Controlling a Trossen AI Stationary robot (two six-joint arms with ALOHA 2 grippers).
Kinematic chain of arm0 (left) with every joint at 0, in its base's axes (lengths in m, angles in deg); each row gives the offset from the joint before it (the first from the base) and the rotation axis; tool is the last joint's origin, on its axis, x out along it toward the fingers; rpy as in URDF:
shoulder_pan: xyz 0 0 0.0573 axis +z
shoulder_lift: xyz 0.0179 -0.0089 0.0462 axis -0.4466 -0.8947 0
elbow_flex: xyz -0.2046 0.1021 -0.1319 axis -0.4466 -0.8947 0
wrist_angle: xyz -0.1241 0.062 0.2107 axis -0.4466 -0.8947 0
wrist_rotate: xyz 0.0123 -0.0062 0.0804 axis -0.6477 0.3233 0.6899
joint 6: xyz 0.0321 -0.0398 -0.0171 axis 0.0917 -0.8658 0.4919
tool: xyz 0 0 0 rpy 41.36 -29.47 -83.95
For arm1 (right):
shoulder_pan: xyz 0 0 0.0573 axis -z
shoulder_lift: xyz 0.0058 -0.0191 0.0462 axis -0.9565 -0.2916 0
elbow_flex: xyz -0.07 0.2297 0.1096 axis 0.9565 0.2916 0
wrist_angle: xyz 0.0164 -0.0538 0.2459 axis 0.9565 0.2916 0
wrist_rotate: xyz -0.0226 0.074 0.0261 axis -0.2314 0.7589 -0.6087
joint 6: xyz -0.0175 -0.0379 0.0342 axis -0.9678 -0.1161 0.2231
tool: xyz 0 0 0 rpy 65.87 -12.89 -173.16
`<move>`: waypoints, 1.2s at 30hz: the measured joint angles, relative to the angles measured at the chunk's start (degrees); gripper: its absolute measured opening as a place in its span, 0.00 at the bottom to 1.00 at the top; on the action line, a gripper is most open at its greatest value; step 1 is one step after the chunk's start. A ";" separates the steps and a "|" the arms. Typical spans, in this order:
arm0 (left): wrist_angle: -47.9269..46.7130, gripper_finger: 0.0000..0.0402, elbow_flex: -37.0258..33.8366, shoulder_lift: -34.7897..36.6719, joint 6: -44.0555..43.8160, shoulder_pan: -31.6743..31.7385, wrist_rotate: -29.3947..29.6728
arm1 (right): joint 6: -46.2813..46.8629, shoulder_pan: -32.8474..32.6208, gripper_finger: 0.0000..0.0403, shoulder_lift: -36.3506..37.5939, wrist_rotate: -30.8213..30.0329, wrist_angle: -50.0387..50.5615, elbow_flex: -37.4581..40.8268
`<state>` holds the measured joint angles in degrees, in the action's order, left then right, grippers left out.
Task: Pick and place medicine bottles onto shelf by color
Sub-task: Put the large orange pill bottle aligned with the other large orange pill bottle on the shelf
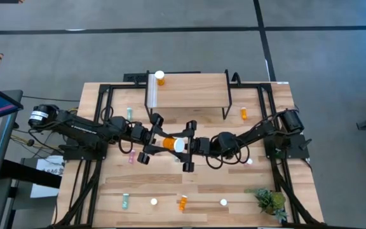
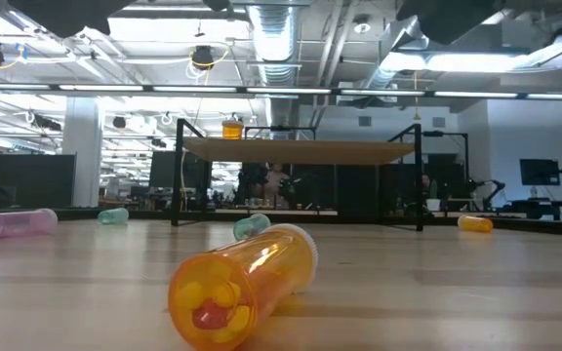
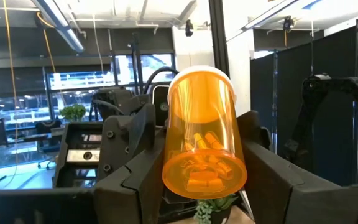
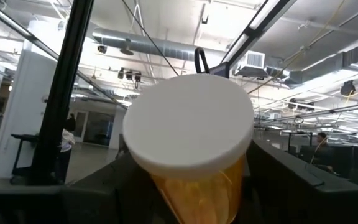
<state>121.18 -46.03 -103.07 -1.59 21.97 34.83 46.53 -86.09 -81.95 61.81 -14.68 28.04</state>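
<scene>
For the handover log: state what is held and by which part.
A wide orange bottle: left gripper grips its base end, right gripper is open around its white-lid end.

No readable text, label, brand, number or sign in any view. The wide orange bottle [image 3: 204, 134] held by the left gripper shows a bare wall and pills inside, no printed label; its white lid [image 4: 188, 121] is blank. The orange bottle [image 2: 245, 283] lying on the worktop [image 2: 457, 292] is also unlabelled. A white sheet [image 1: 48, 168] beside the worktop edge carries dark marks, too small to read. Monitors [image 2: 539, 172] in the room behind show nothing legible.
</scene>
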 joint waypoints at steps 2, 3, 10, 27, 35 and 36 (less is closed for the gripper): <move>0.01 0.41 0.00 -0.07 0.00 0.00 0.02 | -0.29 -0.08 0.66 0.00 -0.04 0.18 -0.02; 0.04 0.42 0.00 -0.07 0.00 0.00 0.09 | -0.28 -0.08 0.65 0.00 -0.04 0.18 -0.02; 0.88 0.42 -0.02 -0.07 -0.92 0.05 0.85 | -0.55 -0.04 0.56 0.00 -0.13 0.05 -0.11; -1.15 0.52 -0.04 -0.02 -1.57 0.09 0.88 | -6.50 -3.04 0.49 -0.11 -8.48 1.07 -0.13; -5.08 0.62 -0.04 0.76 0.31 0.52 2.56 | -8.09 -4.17 0.48 -0.11 -14.57 3.38 -0.11; -6.32 0.62 -0.05 1.21 0.31 0.76 2.56 | -8.35 -4.28 0.48 -0.11 -15.47 3.79 -0.11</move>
<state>114.87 -46.07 -101.87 -1.29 22.73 37.39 38.18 -90.37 -82.06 46.34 -10.89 27.93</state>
